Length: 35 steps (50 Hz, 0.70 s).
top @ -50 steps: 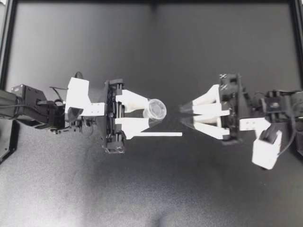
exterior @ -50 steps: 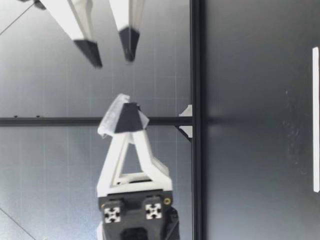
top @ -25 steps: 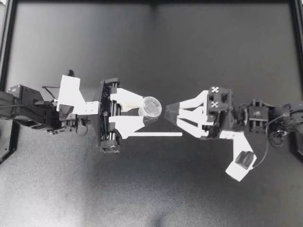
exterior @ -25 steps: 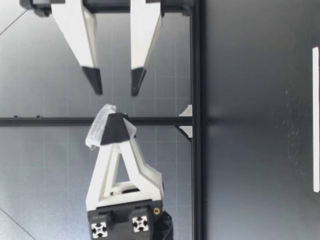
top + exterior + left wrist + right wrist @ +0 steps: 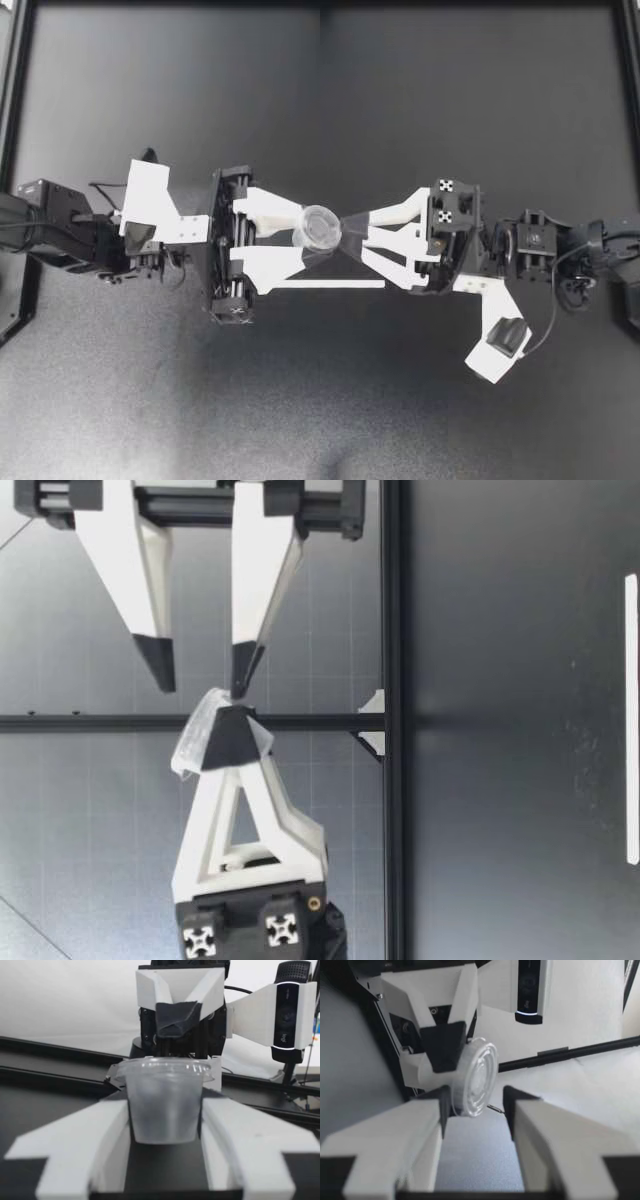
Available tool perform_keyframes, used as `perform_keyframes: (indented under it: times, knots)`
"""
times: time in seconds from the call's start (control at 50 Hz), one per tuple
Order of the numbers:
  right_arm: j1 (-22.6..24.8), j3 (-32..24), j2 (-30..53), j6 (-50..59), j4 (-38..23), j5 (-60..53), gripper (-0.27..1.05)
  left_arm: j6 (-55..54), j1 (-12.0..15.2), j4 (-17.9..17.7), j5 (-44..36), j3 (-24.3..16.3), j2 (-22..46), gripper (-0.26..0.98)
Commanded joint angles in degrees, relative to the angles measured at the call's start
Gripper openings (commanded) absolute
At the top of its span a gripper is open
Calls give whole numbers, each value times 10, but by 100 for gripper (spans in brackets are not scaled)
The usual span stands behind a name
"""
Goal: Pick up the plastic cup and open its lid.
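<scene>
**A:** Where is the plastic cup (image 5: 321,227) just now?

**B:** It is up off the worktop (image 5: 320,400), clamped by its sides in our left jaws. It is tilted, with the lid (image 5: 476,1077) facing our right arm (image 5: 455,235).

**A:** How do we expect it to handle?

**B:** We judge it light, with thin clear walls. A hard squeeze would probably buckle it, and a weak one would let it slip. The body tapers, so our hold below the rim looks sound, because the rim should catch when the lid is pulled.

**A:** And where do we take the lid?

**B:** It looks like a snap-on disc. We'd pinch it at its edge and peel from one side, not tug it straight off.

**A:** What about the right jaws?

**B:** They stand apart. In the low view the lower fingertip (image 5: 243,670) sits right at the lid's edge, and the upper fingertip (image 5: 155,665) hangs clear above it. In the right wrist view the lid lies between the two, closer to one. We cannot tell whether that one touches it.

**A:** What are the arm poses?

**B:** Both arms reach in to the middle, almost tip to tip above the worktop. Our left arm (image 5: 150,215) holds its fingers side by side. The right wrist is rolled, so its fingers stand one over the other.
</scene>
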Motion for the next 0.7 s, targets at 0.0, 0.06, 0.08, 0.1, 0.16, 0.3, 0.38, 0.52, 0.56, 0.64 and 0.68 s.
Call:
perform_keyframes:
  times: [0.0, 0.06, 0.08, 0.1, 0.16, 0.3, 0.38, 0.52, 0.56, 0.64, 0.68]
  knots:
    - [3, -10, -8, 1, 6, -6, 50, -1, -1, 4, -3, -9, -8, 21]
    - [3, -9, -13, 1, 9, -11, 50, -2, -3, 4, -2, -9, -4, 21]
    - [3, -8, -15, 0, 10, -14, 50, -2, -3, 4, -3, -9, -3, 21]
    - [3, -7, -18, -2, 11, -17, 50, -2, -3, 4, -2, -9, -1, 21]
    - [3, -1, -31, -4, 12, -28, 50, -2, -3, 4, -3, -10, 4, 21]
    - [3, 20, -74, -3, 15, -51, 50, -11, -3, 4, -2, -11, 17, 21]
    - [3, 33, -93, -1, 17, -51, 50, -15, -3, 4, -2, -11, 18, 21]
    - [3, 47, -103, 2, 32, -51, 50, -13, -3, 4, -2, -9, 13, 21]
    - [3, 48, -103, 3, 38, -51, 50, -12, -3, 4, -2, -8, 12, 21]
    - [3, 51, -99, 6, 40, -47, 50, -8, -3, 7, -2, -7, 8, 21]
    - [5, 51, -98, 16, 40, -39, 50, -6, -3, 7, -2, -6, 6, 21]
